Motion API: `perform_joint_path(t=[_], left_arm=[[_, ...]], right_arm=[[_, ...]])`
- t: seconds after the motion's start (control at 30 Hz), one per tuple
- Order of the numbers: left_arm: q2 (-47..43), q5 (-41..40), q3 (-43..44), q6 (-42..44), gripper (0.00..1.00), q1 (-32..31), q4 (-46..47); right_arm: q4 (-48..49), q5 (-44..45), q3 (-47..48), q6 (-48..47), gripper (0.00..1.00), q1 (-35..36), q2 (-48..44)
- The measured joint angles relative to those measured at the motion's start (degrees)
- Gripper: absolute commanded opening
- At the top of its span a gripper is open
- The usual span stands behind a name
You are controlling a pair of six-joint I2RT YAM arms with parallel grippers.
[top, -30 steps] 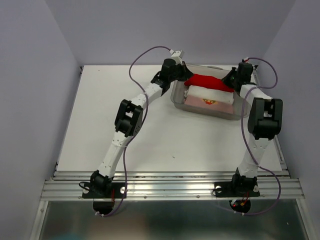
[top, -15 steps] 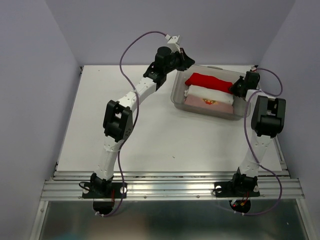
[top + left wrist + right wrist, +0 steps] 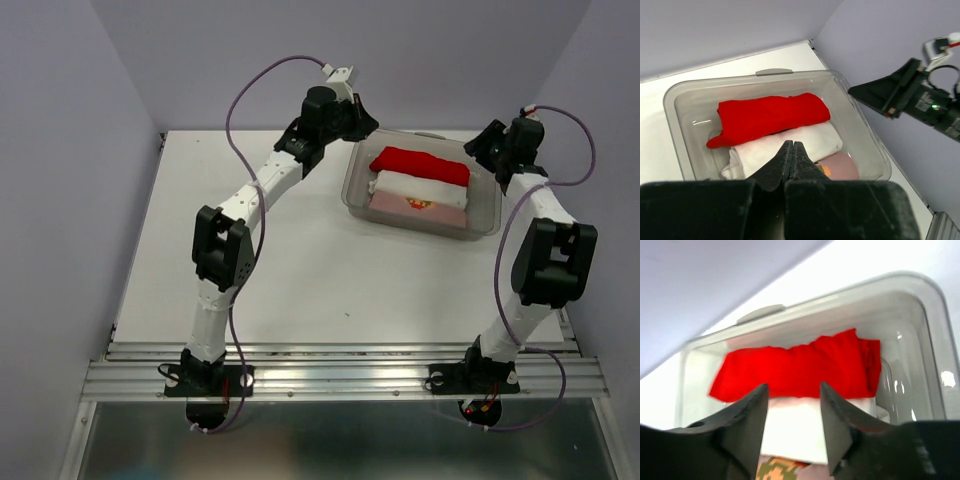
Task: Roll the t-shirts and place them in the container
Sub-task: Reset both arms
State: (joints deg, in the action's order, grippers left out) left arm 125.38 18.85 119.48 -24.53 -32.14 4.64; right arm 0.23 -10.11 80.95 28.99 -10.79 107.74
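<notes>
- left tool (image 3: 791, 149) clenched, fingers pressing flat together, gripping nothing, hovering above clear bin (image 3: 684, 97) at its left end
- right tool (image 3: 793, 392) released, fingers standing apart, nothing between them, hovering off bin's right end, pointing in at cloth
- red t-shirt (image 3: 770, 116) lying rolled along bin's far side
- white roll (image 3: 821, 137) lying beside it, touching, in middle
- pale pink roll (image 3: 844, 166) with small red print lying nearest arms
- bin sitting on white bench (image 3: 200, 220), far right part
</notes>
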Motion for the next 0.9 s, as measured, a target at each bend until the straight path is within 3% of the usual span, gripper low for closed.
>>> perform_joint_path(t=[0.17,0.27,0.33,0.57,0.9], left_arm=[[-8.74,-3.67,-3.04,2.56,0.18,0.0,-5.51],[-16.28,-6.27,-7.56,3.32,0.34,-0.02,-8.33],[-22.53,-8.31,-11.32,3.54,0.37,0.0,-10.25],[-38.1,-16.22,-21.11,2.58,0.41,0.0,-17.46],[-62.9,-26.58,-46.25,-1.16,0.44,0.0,-24.74]], right_arm=[[-6.91,0.09,0.96,-0.92,0.99,0.07,-11.21],[-10.19,0.26,-1.7,-0.59,1.0,0.44,-18.75],[-12.41,0.46,-4.96,-0.68,1.0,0.7,-24.63],[-22.47,2.25,-11.56,-1.03,1.0,3.02,-37.38],[-38.03,7.58,-24.35,-0.22,1.0,3.17,-54.34]])
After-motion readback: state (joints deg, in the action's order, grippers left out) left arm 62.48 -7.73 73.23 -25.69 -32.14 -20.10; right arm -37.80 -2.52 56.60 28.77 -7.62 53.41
